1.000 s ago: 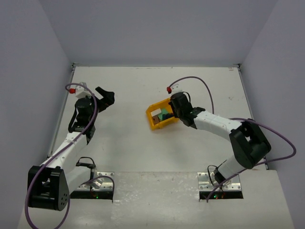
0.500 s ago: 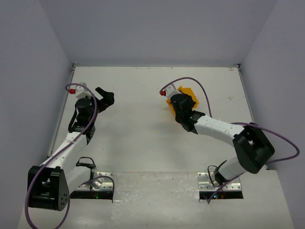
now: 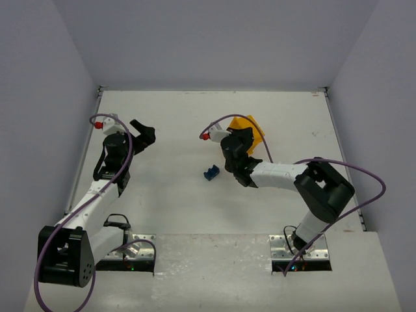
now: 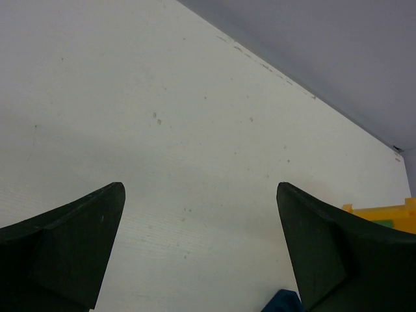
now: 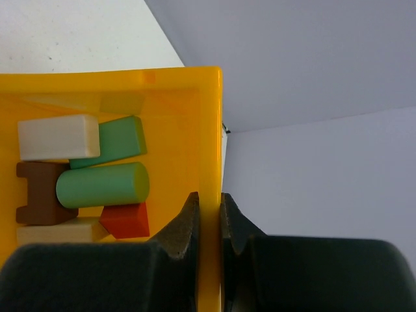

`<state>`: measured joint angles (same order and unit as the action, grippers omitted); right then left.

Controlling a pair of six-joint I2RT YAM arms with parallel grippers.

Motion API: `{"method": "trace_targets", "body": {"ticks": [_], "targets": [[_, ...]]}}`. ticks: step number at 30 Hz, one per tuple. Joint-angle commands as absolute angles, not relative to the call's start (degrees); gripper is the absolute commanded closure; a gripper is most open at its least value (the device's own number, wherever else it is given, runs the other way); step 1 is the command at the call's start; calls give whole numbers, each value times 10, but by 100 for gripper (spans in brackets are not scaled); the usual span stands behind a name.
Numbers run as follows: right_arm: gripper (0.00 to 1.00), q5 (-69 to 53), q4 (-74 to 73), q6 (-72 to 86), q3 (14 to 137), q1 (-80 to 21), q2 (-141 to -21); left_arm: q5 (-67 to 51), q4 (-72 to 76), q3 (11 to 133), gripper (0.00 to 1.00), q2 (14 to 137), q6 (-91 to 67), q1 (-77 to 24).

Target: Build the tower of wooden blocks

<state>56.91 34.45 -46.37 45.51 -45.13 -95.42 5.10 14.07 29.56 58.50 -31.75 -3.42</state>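
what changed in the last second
The right gripper, shut on the wall of the yellow bin, swung the bin away from the arms and tipped it. A blue block now lies out on the table, while other blocks remain inside. The left gripper stayed open and still.

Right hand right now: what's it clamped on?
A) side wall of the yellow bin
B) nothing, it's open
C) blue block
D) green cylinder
A: the right wrist view shows the right hand pinched on the side wall of the yellow bin, one finger inside and one outside. The blue block lies loose on the table.
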Motion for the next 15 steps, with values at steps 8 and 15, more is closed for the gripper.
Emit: {"method": "trace_targets", "body": {"ticks": [8,15], "targets": [[100,633,592,-671,455,-514,-1033,49,154,320,0,583,-311,-38],[100,644,790,-861,473,-532,-1120,51,151,319,0,579,-309,-37]]}}
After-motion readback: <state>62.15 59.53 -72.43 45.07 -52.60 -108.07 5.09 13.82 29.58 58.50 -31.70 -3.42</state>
